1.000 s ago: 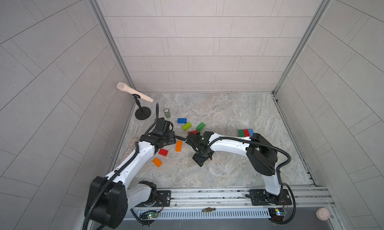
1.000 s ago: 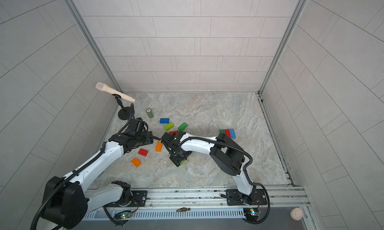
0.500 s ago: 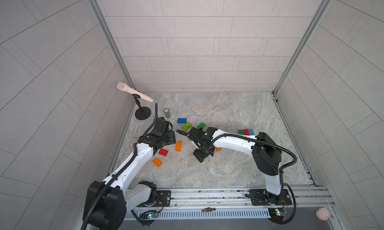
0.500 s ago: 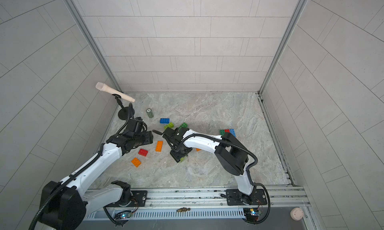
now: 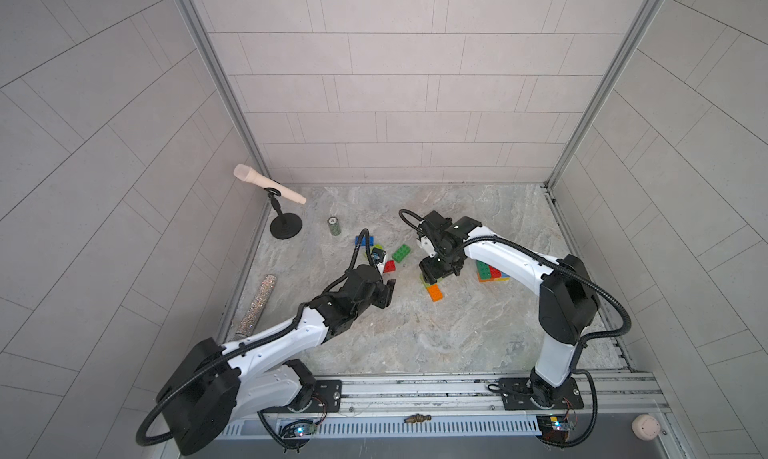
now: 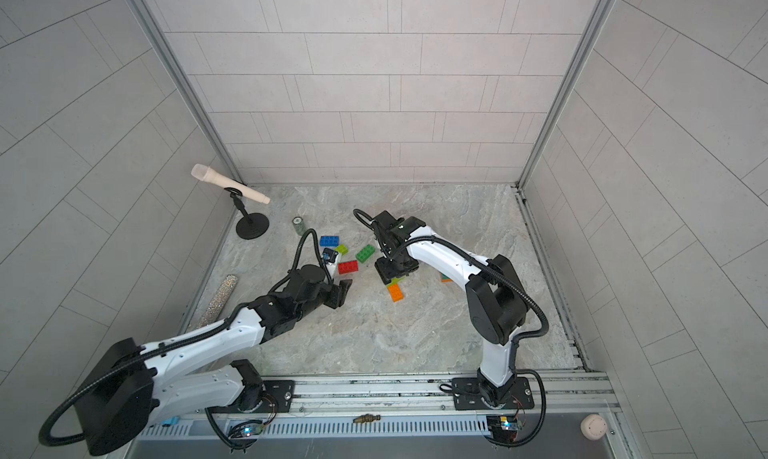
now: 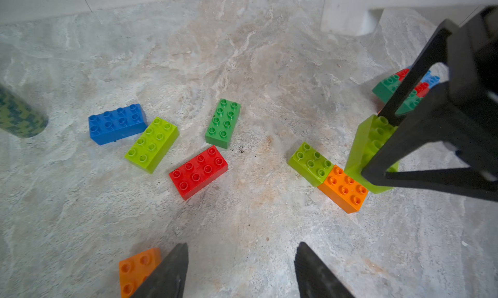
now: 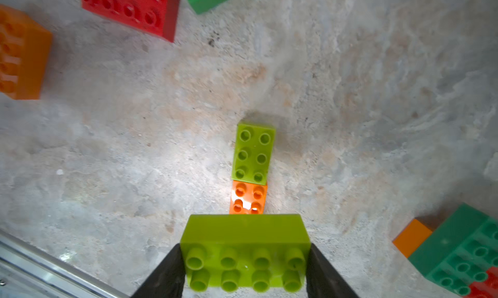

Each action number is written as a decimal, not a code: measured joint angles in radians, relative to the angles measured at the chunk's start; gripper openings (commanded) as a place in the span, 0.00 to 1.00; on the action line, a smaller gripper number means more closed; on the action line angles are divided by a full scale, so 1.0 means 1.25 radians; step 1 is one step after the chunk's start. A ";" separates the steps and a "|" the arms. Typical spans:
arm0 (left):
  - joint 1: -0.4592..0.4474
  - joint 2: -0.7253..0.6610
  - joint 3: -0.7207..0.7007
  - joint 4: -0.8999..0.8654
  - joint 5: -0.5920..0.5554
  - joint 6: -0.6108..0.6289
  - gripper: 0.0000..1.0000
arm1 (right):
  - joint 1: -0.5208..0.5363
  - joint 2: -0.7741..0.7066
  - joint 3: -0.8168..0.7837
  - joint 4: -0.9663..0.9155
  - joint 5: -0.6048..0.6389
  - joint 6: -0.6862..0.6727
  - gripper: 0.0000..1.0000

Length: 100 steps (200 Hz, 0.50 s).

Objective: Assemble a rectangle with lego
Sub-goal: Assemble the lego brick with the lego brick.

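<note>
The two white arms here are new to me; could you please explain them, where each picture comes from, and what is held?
They are two robot arms at a marble table. Two pictures look down from overhead, nearly alike; the other two come from a camera on each wrist. Loose bricks lie scattered, among them a red brick and a blue brick. The right gripper grips a lime brick close to a lime-and-orange pair. The left gripper is open and empty.
</note>
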 measured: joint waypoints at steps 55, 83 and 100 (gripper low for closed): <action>-0.013 0.091 0.014 0.078 0.010 -0.002 0.67 | 0.004 0.076 0.019 -0.016 0.043 -0.039 0.30; -0.013 0.099 0.015 0.092 0.017 -0.006 0.67 | 0.000 0.085 0.024 -0.013 0.049 -0.042 0.29; -0.013 0.104 0.017 0.094 0.023 -0.007 0.67 | -0.003 0.089 0.028 -0.009 0.051 -0.043 0.28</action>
